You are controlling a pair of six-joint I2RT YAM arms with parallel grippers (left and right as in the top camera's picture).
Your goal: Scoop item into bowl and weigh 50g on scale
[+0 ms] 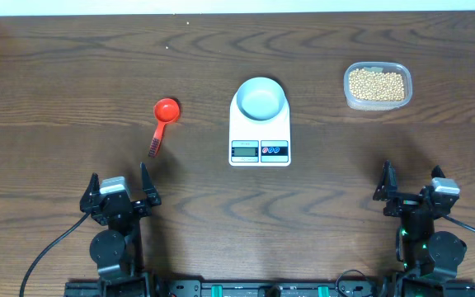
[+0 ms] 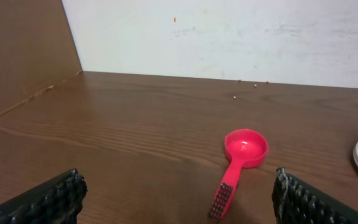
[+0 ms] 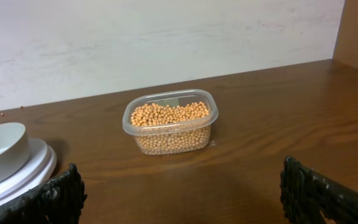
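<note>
Many tan-yellow beans (image 1: 377, 84) fill the clear plastic tub (image 3: 127, 118) at the far right of the table (image 1: 56, 82), heaped close to its rim. The pale bowl (image 1: 261, 99) sits on the far part of the white scale (image 1: 259, 132) at the table's centre, and it looks empty. The red scoop (image 1: 161, 125) lies flat to the left of the scale, cup end far and handle pointing near.

Both arms sit at the near edge. The left gripper (image 1: 120, 177) is spread wide and holds nothing, with the scoop (image 2: 235, 168) ahead of it. The right gripper (image 1: 411, 177) is likewise wide and empty, facing the tub.

Several things could go wrong from here:
- The scoop's handle is thin and lies low on the wood, so a shallow grasp may pinch only its edge and let it twist or skid away.
- The tub looks light; a scoop driven into the beans could push it along the table unless something steadies it.
- The beans are round, so a tilted or overfull scoop carried across to the bowl would likely shed some, and they would roll.
- Any touch on the bowl or scale would upset the reading.
- The display is too small to read, so whether the bowl is tared cannot be told.
- A full scoop near the end may overshoot 50g.
</note>
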